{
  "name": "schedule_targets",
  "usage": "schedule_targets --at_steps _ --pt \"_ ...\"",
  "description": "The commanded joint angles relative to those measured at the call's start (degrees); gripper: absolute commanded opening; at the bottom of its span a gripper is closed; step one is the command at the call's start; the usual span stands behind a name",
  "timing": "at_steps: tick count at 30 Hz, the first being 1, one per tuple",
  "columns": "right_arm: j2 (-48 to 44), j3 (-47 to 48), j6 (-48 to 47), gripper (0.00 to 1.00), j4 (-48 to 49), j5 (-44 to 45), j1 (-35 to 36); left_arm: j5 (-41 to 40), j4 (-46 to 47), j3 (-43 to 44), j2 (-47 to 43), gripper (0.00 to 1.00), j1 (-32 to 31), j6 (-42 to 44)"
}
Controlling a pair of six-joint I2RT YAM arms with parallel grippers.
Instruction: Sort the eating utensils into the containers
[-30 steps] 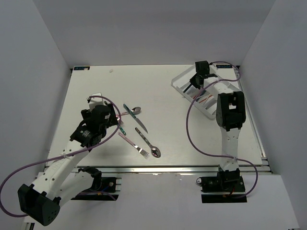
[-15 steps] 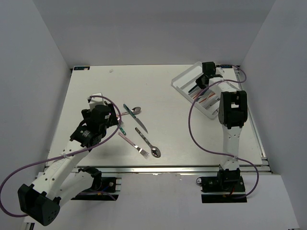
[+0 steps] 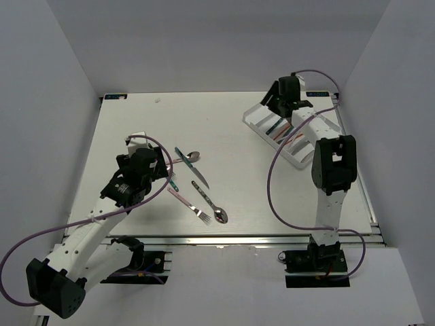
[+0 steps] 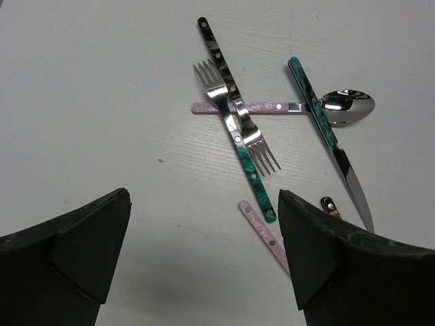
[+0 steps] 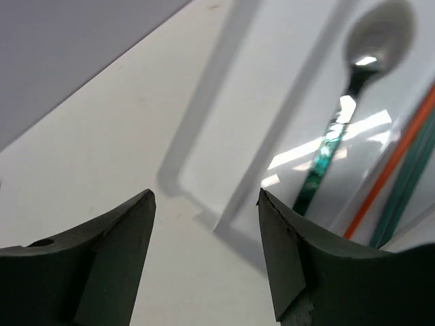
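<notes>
Left gripper (image 4: 202, 204): jaws spread wide, nothing between them; hangs above the table (image 3: 136, 136) near its left-middle, over a loose cluster of utensils.

Right gripper (image 5: 204, 204): jaws parted, nothing held; poised over the far-left end of the tray (image 3: 253, 121).

Tray: clear whitish plastic, long parallel compartments; lies at an angle at the table's far right corner.

Teal-handled spoon (image 5: 326, 149): lies lengthwise in one tray compartment, bowl at the far end; clear of the fingers.

Orange stick (image 5: 391, 170) and teal stick (image 5: 408, 180): side by side in the next compartment.

Two forks (image 4: 234, 119): overlapped head to tail on the table, one handle teal, one dark.

Pink-handled spoon (image 4: 272, 106): passes crosswise under the forks.

Teal-handled knife (image 4: 326, 129): lies across the spoon's neck.

Pink-handled fork (image 3: 189, 204) and dark-handled spoon (image 3: 211, 205): on the table nearer the arm bases, just beside each other.
</notes>
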Motion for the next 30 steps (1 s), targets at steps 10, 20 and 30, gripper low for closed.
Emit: schedule_targets --at_steps 10,20,30 --pt "-10.9 -15.5 -31.6 0.63 -7.0 -9.1 33.1 -5.0 -0.5 1.6 -1.2 0.98 0.4 -1.4" --pt "-8.8 -19.4 -28.2 0.56 -10.3 -2.6 47.3 -7.6 -0.5 1.3 -4.5 0.98 0.5 -2.4" --pt "-5.6 -20.4 -27.2 0.38 -12.2 -1.8 48.9 -6.6 -0.4 1.3 -4.0 0.98 0.5 -1.9"
